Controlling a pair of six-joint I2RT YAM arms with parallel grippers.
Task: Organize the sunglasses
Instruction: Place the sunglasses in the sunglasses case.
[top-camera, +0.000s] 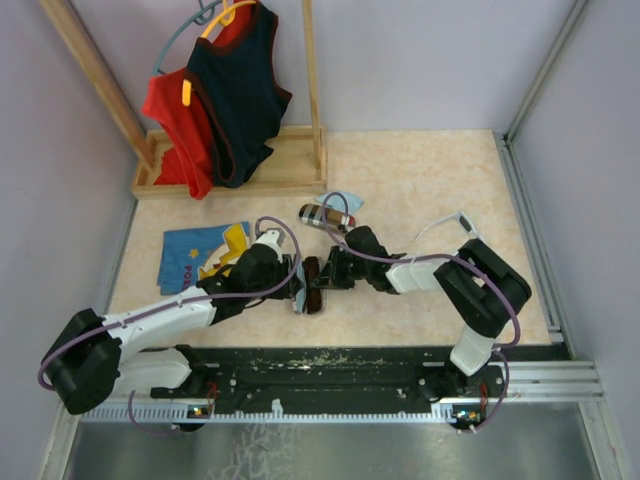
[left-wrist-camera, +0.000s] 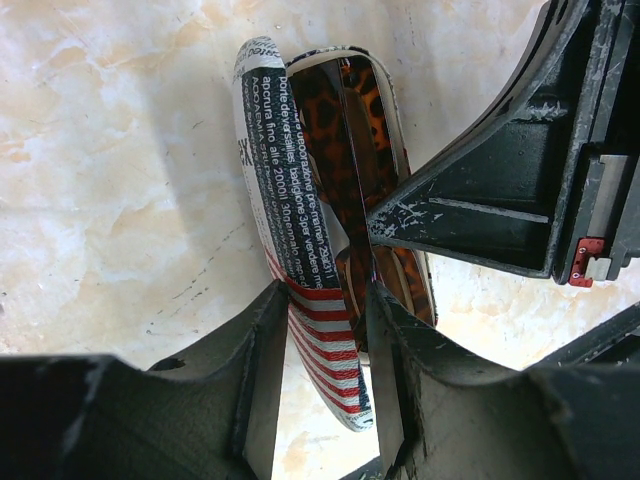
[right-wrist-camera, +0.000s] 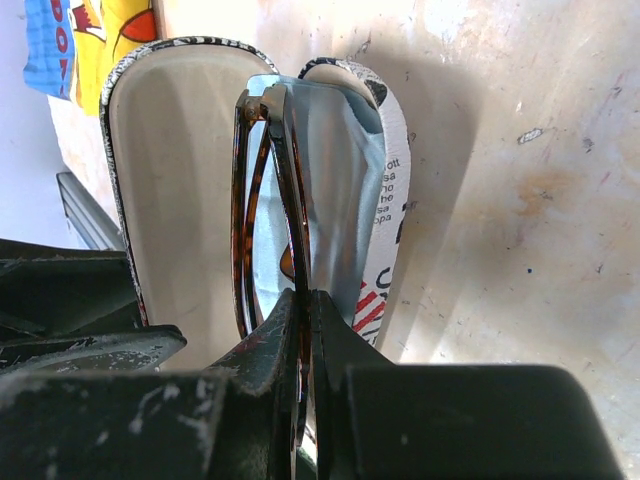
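Where the two arms meet near the front of the table (top-camera: 420, 190), the flag-print case (right-wrist-camera: 180, 170) lies open, its cream lining showing. The right gripper (right-wrist-camera: 303, 300) has its fingers pressed tight on the dark brown sunglasses (right-wrist-camera: 262, 240), which stand folded on edge between the case's two halves. A light-blue cloth (right-wrist-camera: 335, 190) lies against the inside of the far half. The left gripper (left-wrist-camera: 325, 295) straddles one shell of the case, one finger on each side, pinching it where the red and white stripes run. Above the stripes, that shell carries lines of small white print on a black band; "fino alle" can be made out, while the rest is too cramped to read. From the right wrist, fragments such as "ott", "sa" and "opa" show on the case's rim.

Just beyond, a plaid case (top-camera: 322, 215) rests on another pale blue cloth. The white-grey sunglasses (top-camera: 447, 224) lie apart, to the right of it. A blue and yellow printed cloth (top-camera: 200, 255) lies flat at the left, its large lettering starting with "PO". At the back stands a wooden rack (top-camera: 235, 180) with a red top (top-camera: 175, 120) and a navy top (top-camera: 235, 90) hanging from it.
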